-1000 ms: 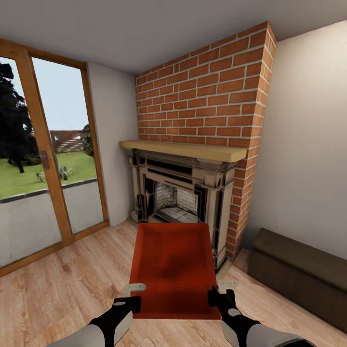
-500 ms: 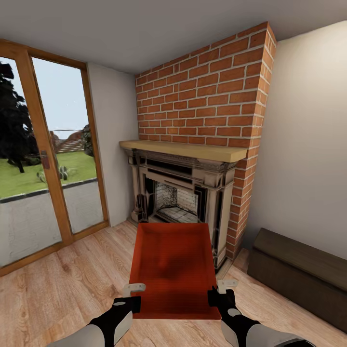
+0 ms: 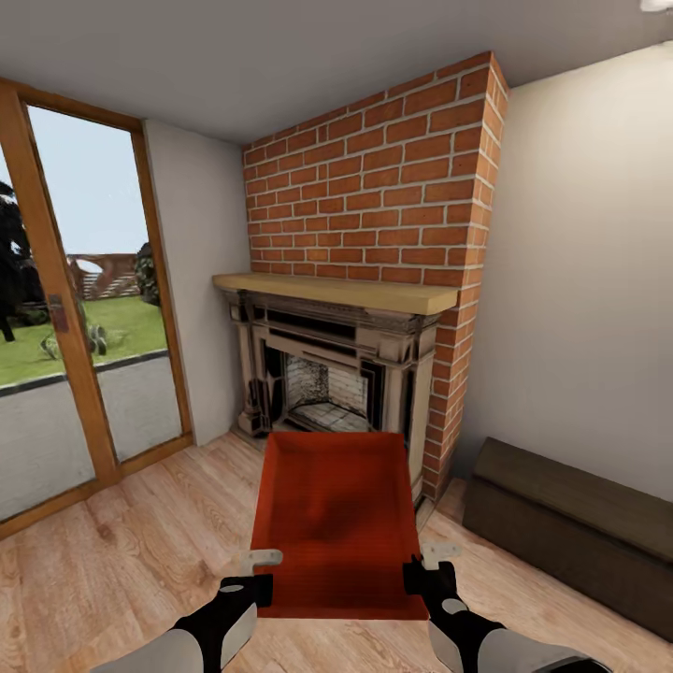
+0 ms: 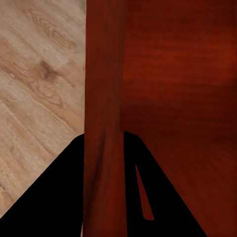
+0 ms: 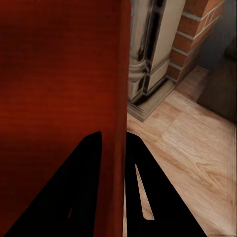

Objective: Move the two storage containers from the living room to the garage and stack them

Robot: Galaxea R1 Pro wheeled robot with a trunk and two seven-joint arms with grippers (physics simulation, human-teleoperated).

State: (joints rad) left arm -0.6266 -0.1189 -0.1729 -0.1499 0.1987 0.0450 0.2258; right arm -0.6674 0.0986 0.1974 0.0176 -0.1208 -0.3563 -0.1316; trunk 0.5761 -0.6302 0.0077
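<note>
Left gripper: clamped on the left wall of one storage container, a finger on each side of it. Right gripper: clamped likewise on the right wall. Container: orange-red, open-topped, held level above the light wood floor, before the brick fireplace. Dark low cabinet: at right. Glass door: at left.

Head camera looked forward and slightly down toward the fireplace, bin near in the foreground. Each wrist camera sat close along its fingers, straddling a bin wall. All three views shared the bin and plank floor.
</note>
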